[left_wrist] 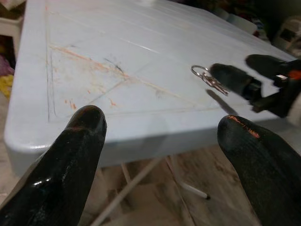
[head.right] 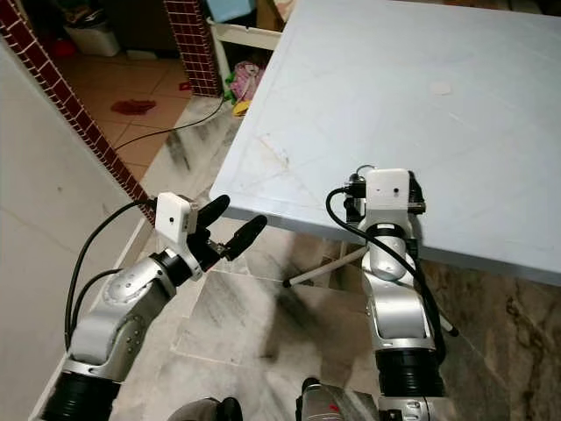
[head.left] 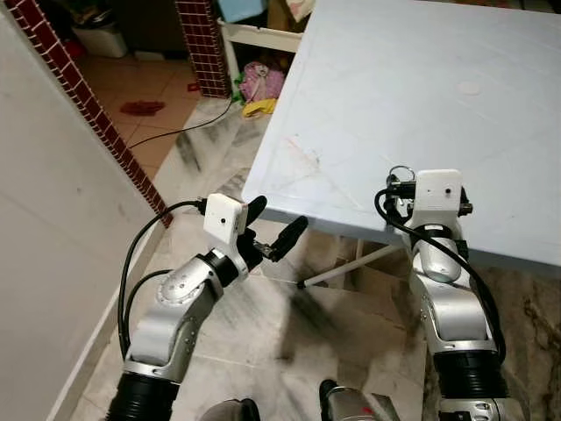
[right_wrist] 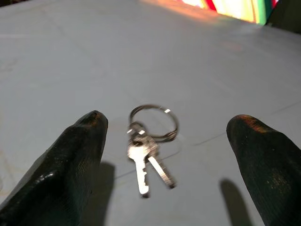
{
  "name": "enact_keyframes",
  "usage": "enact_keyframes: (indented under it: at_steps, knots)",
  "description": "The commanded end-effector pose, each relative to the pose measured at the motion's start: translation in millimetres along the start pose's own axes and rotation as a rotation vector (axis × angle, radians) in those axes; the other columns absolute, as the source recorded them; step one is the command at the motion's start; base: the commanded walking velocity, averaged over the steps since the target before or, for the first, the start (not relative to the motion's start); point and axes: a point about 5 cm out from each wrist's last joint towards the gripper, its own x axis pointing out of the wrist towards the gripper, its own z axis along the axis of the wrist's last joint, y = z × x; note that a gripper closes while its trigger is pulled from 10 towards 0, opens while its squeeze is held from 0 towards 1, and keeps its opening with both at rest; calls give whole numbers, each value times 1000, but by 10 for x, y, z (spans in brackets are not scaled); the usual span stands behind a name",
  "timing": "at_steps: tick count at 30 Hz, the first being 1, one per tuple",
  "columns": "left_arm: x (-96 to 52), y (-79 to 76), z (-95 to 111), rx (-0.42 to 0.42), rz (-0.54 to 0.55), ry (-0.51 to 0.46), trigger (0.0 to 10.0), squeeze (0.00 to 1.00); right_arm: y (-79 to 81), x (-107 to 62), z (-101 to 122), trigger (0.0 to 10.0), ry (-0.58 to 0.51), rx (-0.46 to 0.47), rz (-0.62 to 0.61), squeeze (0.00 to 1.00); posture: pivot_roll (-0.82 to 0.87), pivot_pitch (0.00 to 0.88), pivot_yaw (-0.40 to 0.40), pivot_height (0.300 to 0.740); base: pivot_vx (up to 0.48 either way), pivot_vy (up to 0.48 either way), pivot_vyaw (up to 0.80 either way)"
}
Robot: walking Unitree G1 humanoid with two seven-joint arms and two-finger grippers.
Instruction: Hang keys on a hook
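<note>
A small bunch of silver keys (right_wrist: pixel 146 153) on a ring lies flat on the pale table (head.left: pixel 368 96), close to its near edge. My right gripper (right_wrist: pixel 169 120) is open just above the tabletop. Its fingers (left_wrist: pixel 231 77) reach past the table edge, one on each side of the keys, without touching them. In the left eye view the key ring (head.left: pixel 401 173) peeks out beside the right wrist camera. My left gripper (head.left: pixel 279 215) is open and holds nothing. It hovers off the table, just outside the table's near left corner.
A white wall (head.left: pixel 53 228) with a red tiled edge (head.left: pixel 96 114) runs along my left. A black cable (head.left: pixel 184 130) lies on the marble floor. White table legs (head.left: pixel 351 267) cross under the table. Bags and clutter (head.left: pixel 259 86) sit beyond the far left corner.
</note>
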Motion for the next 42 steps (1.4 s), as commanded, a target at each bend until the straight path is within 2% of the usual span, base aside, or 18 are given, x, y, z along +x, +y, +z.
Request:
enact_keyframes:
  at_steps: [1,11,16,25,31,32,33,37,38,39,40,42]
  knots:
    - [-30,-33,52,12,-86,35,10000,0,59,40,28,10000,-2,11,8,0,-70,240,88,740,0,0,0]
    - [-152,-45,146,2,-211,101,10000,0,138,162,64,10000,-3,36,17,0,-53,235,102,740,0,0,0]
    - [-151,-18,166,5,-206,112,10000,0,93,307,80,10000,27,53,-18,0,-51,233,103,740,0,0,0]
    - [-162,-30,155,1,-203,117,10000,0,73,382,16,10000,83,73,-53,0,-51,229,93,740,0,0,0]
    - [-161,-45,143,-3,-200,119,10000,0,116,392,-27,9843,106,70,-57,0,-50,229,87,740,0,0,0]
    - [-161,-46,140,-2,-200,119,10000,0,116,391,-36,1059,111,80,-58,0,-49,230,88,740,0,0,0]
    - [-161,-45,138,-2,-199,120,10000,0,107,393,-47,0,116,80,-67,0,-50,229,87,740,0,0,0]
    - [-162,-42,136,-1,-199,122,10000,0,51,401,-45,118,116,56,-105,0,-51,230,88,740,0,0,0]
    - [-161,-42,135,-1,-199,123,10000,0,44,399,-22,2235,104,47,-112,0,-52,230,89,740,0,0,0]
    - [-161,-42,135,-1,-199,123,10000,0,44,399,-22,2235,104,47,-112,0,-52,230,89,740,0,0,0]
    - [-158,-43,135,-2,-199,123,10000,0,60,393,29,5176,73,31,-113,0,-54,230,90,740,0,0,0]
    - [-156,-44,135,-2,-200,122,10000,0,66,390,44,5176,63,25,-114,0,-54,230,90,740,0,0,0]
